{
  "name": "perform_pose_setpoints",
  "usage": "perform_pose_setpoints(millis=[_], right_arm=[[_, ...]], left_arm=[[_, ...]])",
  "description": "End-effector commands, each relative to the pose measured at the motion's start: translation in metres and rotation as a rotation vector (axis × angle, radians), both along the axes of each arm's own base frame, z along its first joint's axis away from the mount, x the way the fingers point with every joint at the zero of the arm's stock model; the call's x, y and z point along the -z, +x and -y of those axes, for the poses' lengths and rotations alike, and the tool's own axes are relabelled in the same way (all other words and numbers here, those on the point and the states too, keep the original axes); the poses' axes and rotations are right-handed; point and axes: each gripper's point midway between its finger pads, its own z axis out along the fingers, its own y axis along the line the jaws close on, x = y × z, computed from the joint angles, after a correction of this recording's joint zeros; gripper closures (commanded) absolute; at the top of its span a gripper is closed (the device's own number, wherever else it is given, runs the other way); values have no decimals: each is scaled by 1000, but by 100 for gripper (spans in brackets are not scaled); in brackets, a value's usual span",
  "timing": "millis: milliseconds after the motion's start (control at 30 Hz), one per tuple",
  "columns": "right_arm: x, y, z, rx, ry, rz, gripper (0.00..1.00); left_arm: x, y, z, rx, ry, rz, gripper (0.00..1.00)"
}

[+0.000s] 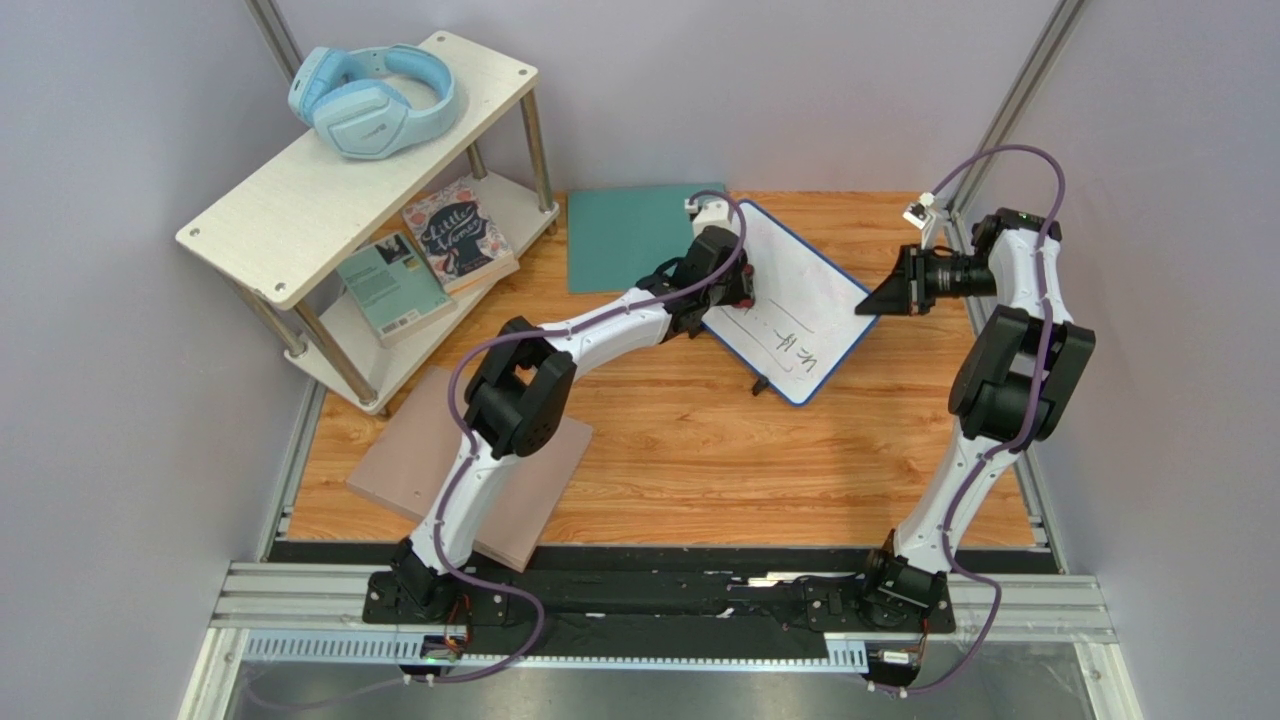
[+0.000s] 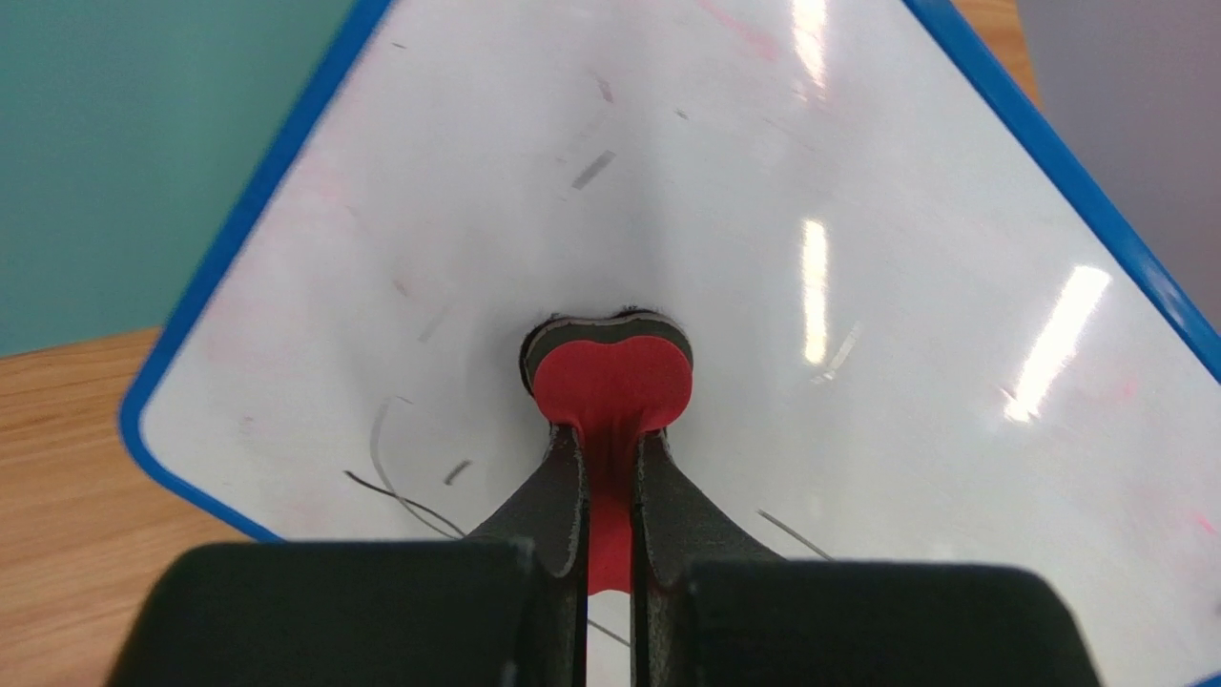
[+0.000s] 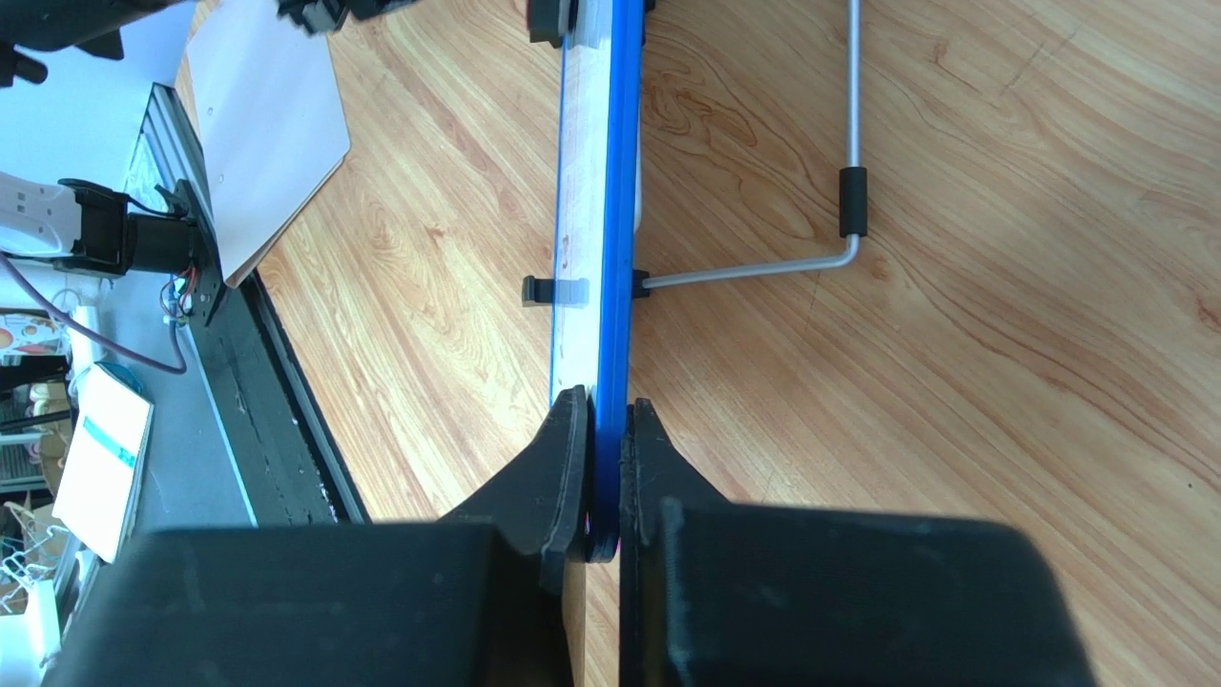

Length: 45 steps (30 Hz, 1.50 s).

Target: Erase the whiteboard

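Whiteboard (image 1: 804,300) propped on stand (image 3: 853,143), far-centre of wood table (image 1: 691,450), beside teal mat (image 1: 631,233). R gripper (image 3: 604,430) clamped on its blue edge. L gripper (image 2: 609,444) pinched narrow on red eraser (image 2: 609,375), pad against board face; faint marks nearby.

White, black-jointed arms (image 1: 601,321), purple cables (image 1: 1010,147)

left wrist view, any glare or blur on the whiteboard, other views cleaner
Left wrist: bright reflected streaks cross the right half of the whiteboard; the eraser is sharp, the left tool dark and featureless at the bottom edge. Top external: board evenly lit, marks visible. Right wrist: board edge-on in the right tool, no glare.
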Motion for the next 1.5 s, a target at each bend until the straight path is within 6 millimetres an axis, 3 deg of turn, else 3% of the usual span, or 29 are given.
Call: perform_pose_setpoints(millis=[0, 200, 400, 500, 600, 767, 800, 900, 1467], right_arm=[[-5, -14, -12, -121, -62, 55, 100], [-5, -12, -12, -118, -61, 55, 100], [-5, -9, -11, -114, -56, 55, 100], [-7, -6, -11, -111, -58, 57, 100], [-8, -6, -10, -110, -64, 61, 100], [-10, -6, -9, -108, -66, 65, 100], [-10, -6, -9, -107, -65, 66, 100], [-9, -6, -8, -103, -61, 64, 100], [-14, -3, -1, -96, -72, 74, 100]], left_arm=[[34, -101, 90, 384, -37, -97, 100], [36, -137, 116, 527, 45, 0, 100], [48, -154, 133, 591, 129, 63, 100], [60, -151, 134, 547, 164, 65, 100], [68, -142, 122, 469, 196, 44, 100], [79, -116, 84, 268, 250, 32, 100], [88, -115, 74, 222, 246, 0, 100], [91, -110, 57, 116, 230, -26, 100], [93, -99, 13, -415, -12, -318, 100]])
